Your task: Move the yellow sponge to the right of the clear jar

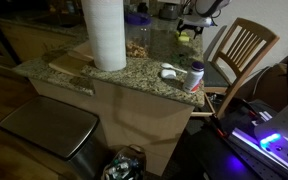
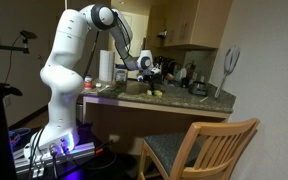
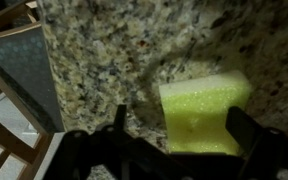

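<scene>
Gripper [image 3: 177, 118], jaws spread wide, poised over the sponge [image 3: 206, 108], which lies flat on the granite counter [image 3: 114, 50]; jar [image 1: 137, 46] beside the paper-towel roll [image 1: 104, 35].

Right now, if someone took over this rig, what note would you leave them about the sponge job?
Gripper: open, fingers spread above the sponge, not closed on it.
Sponge: flat on the stone counter.
Jar: on the same counter, beside the paper-towel roll.
Done: arm is over the sponge.
Left: check whether the sponge is already at the jar's right. If not, grasp, carry and release.
</scene>
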`<state>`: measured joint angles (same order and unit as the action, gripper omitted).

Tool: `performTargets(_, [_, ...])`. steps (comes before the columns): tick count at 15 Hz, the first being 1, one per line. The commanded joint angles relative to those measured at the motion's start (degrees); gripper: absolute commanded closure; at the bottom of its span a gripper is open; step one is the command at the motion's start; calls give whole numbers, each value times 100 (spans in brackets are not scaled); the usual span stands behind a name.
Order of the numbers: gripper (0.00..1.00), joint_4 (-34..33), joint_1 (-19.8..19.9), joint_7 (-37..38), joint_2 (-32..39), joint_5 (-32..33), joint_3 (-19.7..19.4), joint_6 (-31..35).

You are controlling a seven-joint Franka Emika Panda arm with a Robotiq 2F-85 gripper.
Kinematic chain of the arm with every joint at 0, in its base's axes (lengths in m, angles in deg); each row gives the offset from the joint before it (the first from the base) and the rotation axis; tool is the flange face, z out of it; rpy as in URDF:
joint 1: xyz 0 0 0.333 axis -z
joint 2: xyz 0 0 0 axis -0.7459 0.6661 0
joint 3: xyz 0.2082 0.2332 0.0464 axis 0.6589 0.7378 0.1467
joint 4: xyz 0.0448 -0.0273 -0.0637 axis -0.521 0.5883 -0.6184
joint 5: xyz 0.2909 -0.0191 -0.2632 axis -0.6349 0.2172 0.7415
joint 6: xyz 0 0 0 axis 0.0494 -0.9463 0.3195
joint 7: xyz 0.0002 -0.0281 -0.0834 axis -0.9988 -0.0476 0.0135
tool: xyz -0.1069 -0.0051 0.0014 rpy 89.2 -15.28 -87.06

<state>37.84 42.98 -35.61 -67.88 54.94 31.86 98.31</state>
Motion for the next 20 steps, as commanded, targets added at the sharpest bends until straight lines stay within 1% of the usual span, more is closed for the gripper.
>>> performTargets(1, [0,-147,107,-179,345,-229,16,550])
performTargets(2, [5,-164,156,-350,392,-428,74,618])
performTargets(3, [25,-164,208,-567,434,-683,149,672])
performTargets(4, [30,-159,251,-797,443,-1011,241,637])
performTargets(5, [32,-183,269,-992,466,-1271,283,609])
performTargets(6, [37,-222,284,-1202,463,-1513,315,554])
performTargets(8, [54,-266,286,-1459,456,-1836,311,472])
performTargets(9, [60,-277,314,-1620,460,-2047,354,479])
performTargets(11, [73,-305,402,-2017,467,-2645,527,506])
performTargets(14, [96,-384,477,-2537,523,-3275,668,525])
performTargets(16, [99,-476,653,-3185,561,-3855,911,440])
performTargets(17, [97,-513,751,-3519,578,-4155,1033,391])
performTargets(19, [98,-602,1032,-4398,593,-4907,1372,135])
performTargets(20, [97,-646,1165,-4864,606,-5268,1524,-23])
